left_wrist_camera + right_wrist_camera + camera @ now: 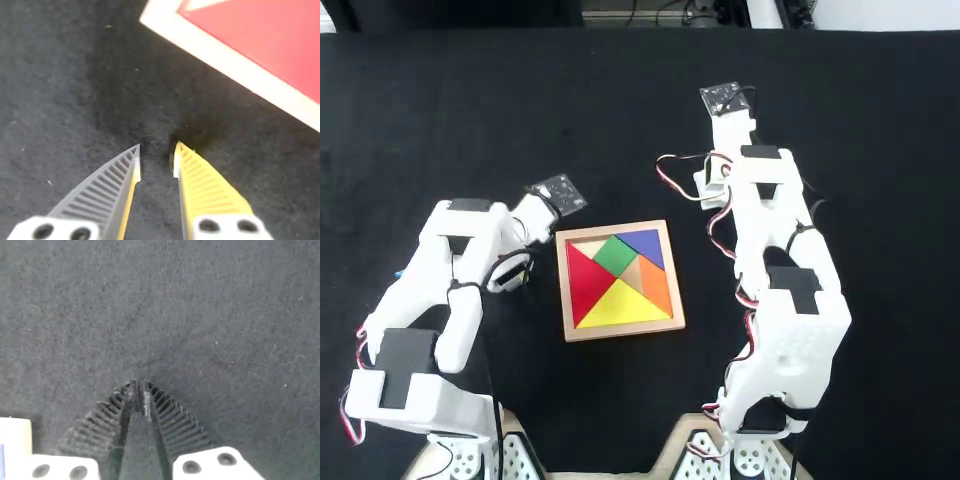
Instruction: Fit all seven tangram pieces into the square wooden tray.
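Black cloth covers the table point(440, 100); near its middle sits the tray point(563, 290), its coloured pieces point(620, 300) not yet all seated. The left hand point(156, 152), slightly parted and empty, hovers just beside the tray's left rim, nearer than the right hand point(138, 387), closed on nothing over bare cloth.

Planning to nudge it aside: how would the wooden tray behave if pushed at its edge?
The tray looks stiff and lies flat, so it would probably slide rather than tip. The cloth may grip it, so an off-centre push could turn it. The pieces in it sit within the rim, likely staying put.
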`<state>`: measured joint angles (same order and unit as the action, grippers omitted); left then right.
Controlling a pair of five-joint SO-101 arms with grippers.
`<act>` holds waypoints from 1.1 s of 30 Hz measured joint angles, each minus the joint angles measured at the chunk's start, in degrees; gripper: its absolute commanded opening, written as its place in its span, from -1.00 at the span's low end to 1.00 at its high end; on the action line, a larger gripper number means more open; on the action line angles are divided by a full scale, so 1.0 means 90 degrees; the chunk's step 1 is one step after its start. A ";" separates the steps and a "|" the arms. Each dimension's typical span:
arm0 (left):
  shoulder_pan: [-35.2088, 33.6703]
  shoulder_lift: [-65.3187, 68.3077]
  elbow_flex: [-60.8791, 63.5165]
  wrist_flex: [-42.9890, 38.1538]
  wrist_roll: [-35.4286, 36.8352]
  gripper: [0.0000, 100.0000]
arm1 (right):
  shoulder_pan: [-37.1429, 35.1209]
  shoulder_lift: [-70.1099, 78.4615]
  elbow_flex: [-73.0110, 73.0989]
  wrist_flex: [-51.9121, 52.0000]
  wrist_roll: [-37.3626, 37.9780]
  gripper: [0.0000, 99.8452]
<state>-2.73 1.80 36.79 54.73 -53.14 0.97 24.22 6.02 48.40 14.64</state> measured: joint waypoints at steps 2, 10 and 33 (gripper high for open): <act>0.0059 -0.0010 0.0029 0.0000 -0.0088 -0.75 | 0.0000 0.0000 0.0000 0.0000 -0.0010 -0.98; -0.0029 -0.0752 0.0010 0.0107 0.0713 -0.68 | 0.0000 0.0000 0.0000 0.0059 0.0029 -0.98; -0.4122 -0.1915 0.0000 0.0039 -0.2969 -0.55 | -0.0020 0.0000 0.0000 0.0059 0.0039 -0.98</act>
<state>-39.82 -15.43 36.79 55.08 -79.87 0.79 24.22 6.02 48.92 14.99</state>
